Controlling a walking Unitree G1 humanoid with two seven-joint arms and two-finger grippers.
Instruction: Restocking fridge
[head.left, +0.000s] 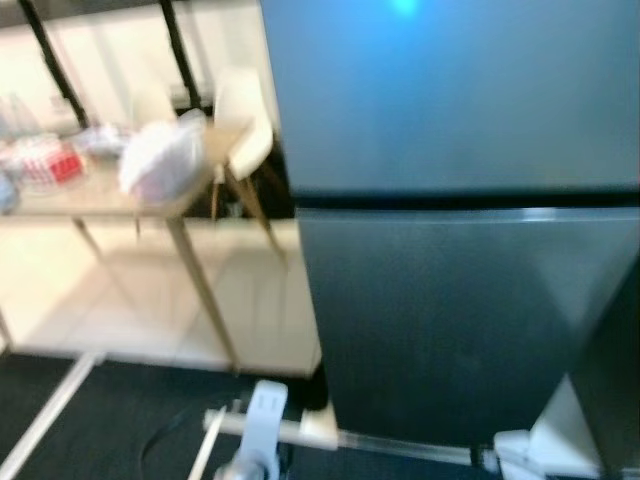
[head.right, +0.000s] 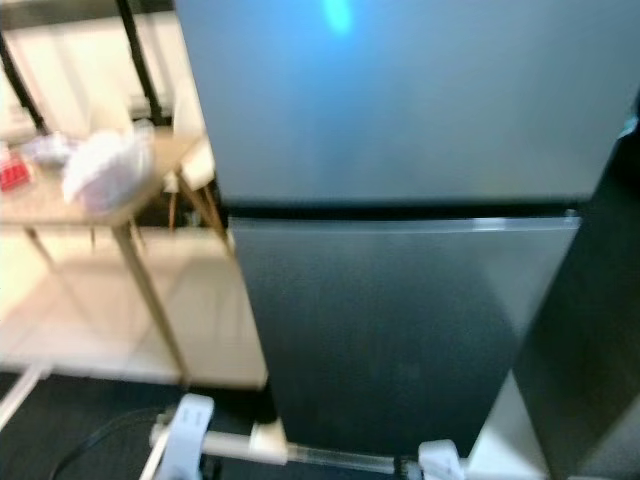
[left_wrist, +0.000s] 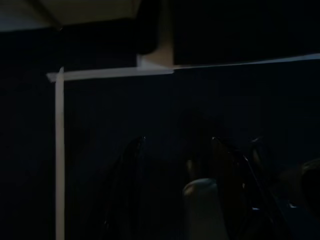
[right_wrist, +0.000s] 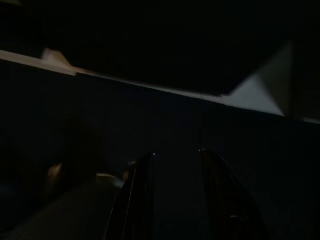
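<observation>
Hanging low before the closed fridge (head.left: 460, 250), both end effectors (left_wrist: 175, 190) (right_wrist: 175, 195) show fingers apart

Wooden table (head.left: 150, 205) bears a white bag (head.left: 160, 160) (blurred).

no legible text or labels anywhere

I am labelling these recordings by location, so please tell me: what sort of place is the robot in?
Probably a home kitchen or dining area. A tall grey fridge with both doors shut stands right ahead. To its left is a wooden table bearing a white bag, with a pale chair behind.
</observation>
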